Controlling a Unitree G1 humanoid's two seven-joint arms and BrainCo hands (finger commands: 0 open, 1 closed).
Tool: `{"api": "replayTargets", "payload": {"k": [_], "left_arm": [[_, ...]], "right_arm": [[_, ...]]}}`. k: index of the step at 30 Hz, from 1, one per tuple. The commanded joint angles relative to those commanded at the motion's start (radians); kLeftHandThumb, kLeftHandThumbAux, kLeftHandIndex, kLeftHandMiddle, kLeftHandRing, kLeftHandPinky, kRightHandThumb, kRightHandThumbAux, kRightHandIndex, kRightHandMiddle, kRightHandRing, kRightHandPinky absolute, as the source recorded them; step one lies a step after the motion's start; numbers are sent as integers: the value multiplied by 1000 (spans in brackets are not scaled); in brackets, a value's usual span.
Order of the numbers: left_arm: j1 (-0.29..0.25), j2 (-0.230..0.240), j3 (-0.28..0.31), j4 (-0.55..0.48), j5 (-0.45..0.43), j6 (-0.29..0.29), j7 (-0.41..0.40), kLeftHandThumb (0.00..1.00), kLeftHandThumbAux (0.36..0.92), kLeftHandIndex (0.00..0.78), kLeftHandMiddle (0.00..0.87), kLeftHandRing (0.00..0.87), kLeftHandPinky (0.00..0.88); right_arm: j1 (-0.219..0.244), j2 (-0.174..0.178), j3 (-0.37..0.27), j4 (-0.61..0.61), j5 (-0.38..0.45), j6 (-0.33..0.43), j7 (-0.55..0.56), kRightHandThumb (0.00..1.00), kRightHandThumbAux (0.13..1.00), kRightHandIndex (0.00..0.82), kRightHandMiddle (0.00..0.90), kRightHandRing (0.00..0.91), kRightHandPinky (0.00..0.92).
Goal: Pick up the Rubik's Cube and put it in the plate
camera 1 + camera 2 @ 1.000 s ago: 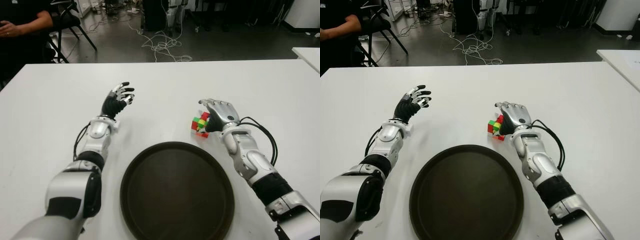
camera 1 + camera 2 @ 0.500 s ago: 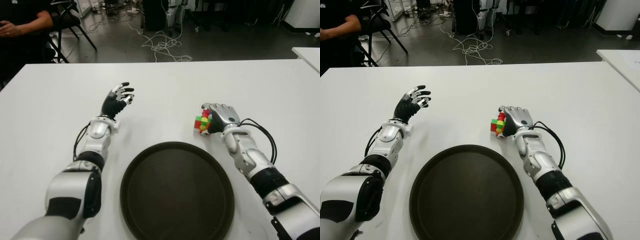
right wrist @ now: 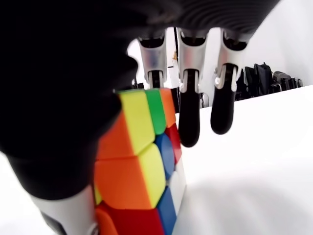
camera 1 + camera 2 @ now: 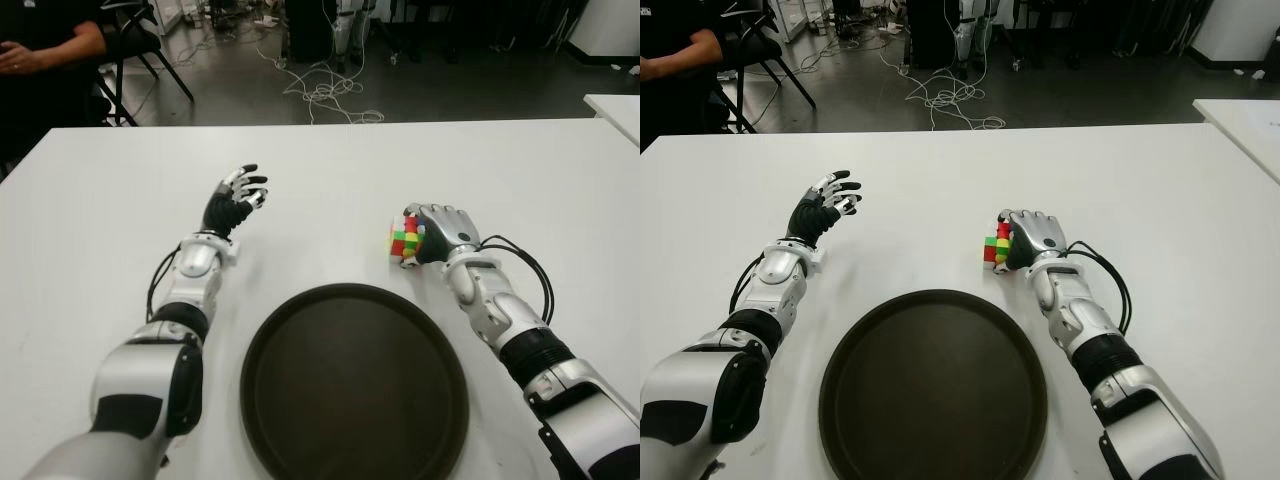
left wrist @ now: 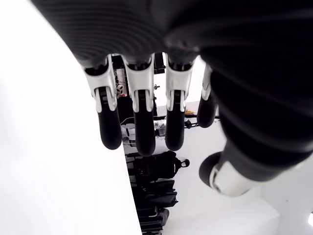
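Table (image 4: 520, 160): white, bare beyond right hand
Plate (image 4: 355, 385): dark, near right hand on wrist side, holds nothing
Left hand (image 4: 236, 200): fingers spread, idle, well apart from cube
Right hand (image 4: 440, 232): since 1 s ago drawn slightly farther from plate; fingers curled over cube (image 4: 404, 240), thumb pressing its side. Cube turned more upright in grasp
Judgement: grasp secured; lift and carry to plate pending

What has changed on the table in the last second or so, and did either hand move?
The right hand, having just closed around the Rubik's Cube, has shifted slightly farther from the plate, and the cube has turned in its grasp, showing different coloured faces. The cube is not over the plate yet. The left hand has stayed open in the same spot left of the plate, and the plate itself has not moved.
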Motion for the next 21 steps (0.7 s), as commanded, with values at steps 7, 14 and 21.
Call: {"api": "replayTargets", "payload": {"k": [7, 14, 21], "left_arm": [[1, 0, 0, 0, 3, -4, 6, 92, 714, 172, 263, 260, 285], [0, 0, 1, 1, 3, 9, 11, 90, 714, 175, 258, 261, 282], [0, 1, 1, 0, 1, 7, 6, 105, 722, 172, 256, 260, 282]], "right_arm": [[-8, 4, 1, 29, 18, -23, -17, 0, 920, 400, 525, 536, 498], [-59, 17, 12, 207, 29, -93, -88, 11, 934, 375, 534, 543, 508], [-78, 21, 15, 262, 32, -124, -166, 617, 758, 414, 516, 515, 489]]}}
